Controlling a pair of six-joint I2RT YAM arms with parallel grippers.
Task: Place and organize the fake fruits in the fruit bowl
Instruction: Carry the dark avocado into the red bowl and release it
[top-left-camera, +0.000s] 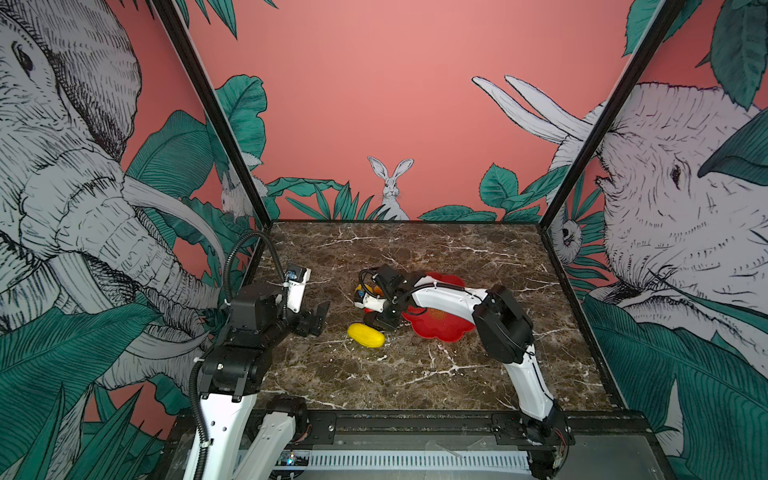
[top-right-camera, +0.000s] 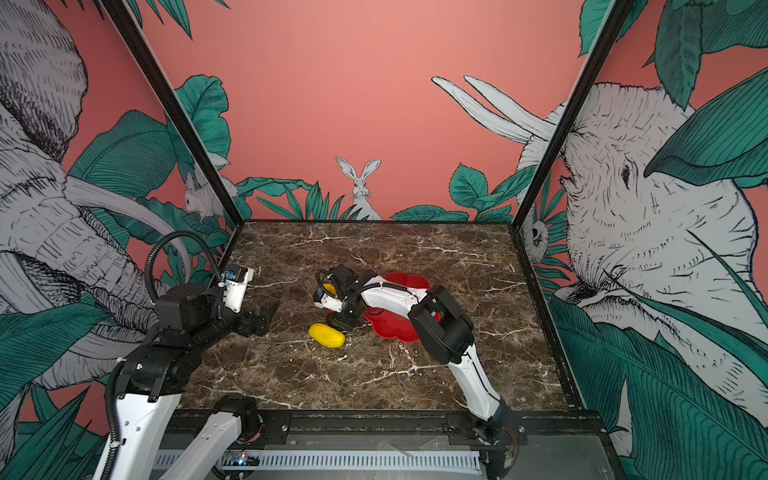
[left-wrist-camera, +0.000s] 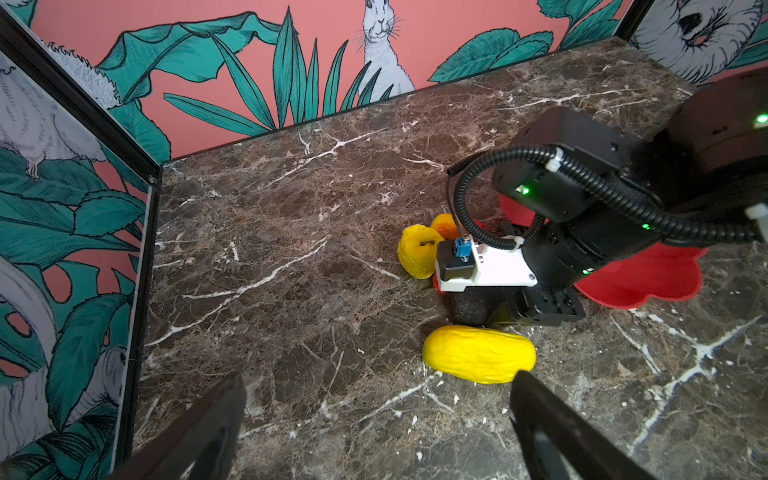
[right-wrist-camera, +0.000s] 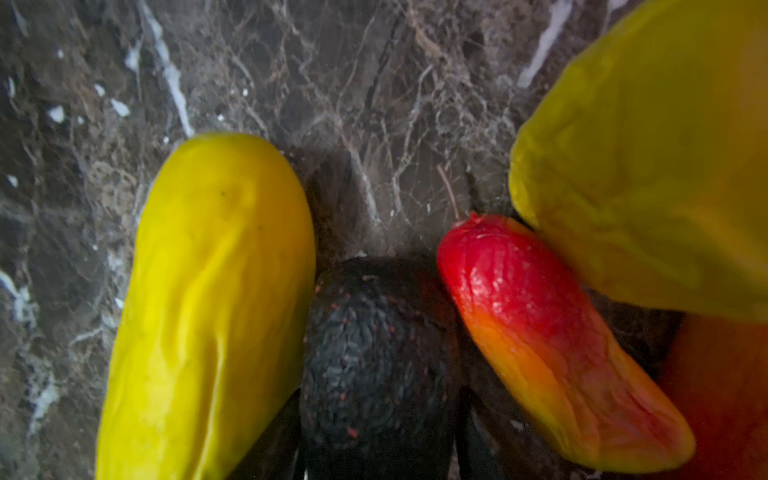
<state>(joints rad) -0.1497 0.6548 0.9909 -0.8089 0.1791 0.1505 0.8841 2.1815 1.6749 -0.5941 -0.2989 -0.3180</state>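
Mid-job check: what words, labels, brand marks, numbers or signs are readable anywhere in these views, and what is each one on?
No text can be read anywhere.
Oblong yellow fruit, blackish fruit, fruit bowl: no labels or print.
Right arm: green lights only, no markings show.
Small board at the front rail: too small to read.

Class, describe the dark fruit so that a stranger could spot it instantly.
Find the red flower-shaped bowl on the marble table. Beside it, between the long yellow fruit and a red-orange fruit, sits the dark fruit, the only blackish, pebbly one.
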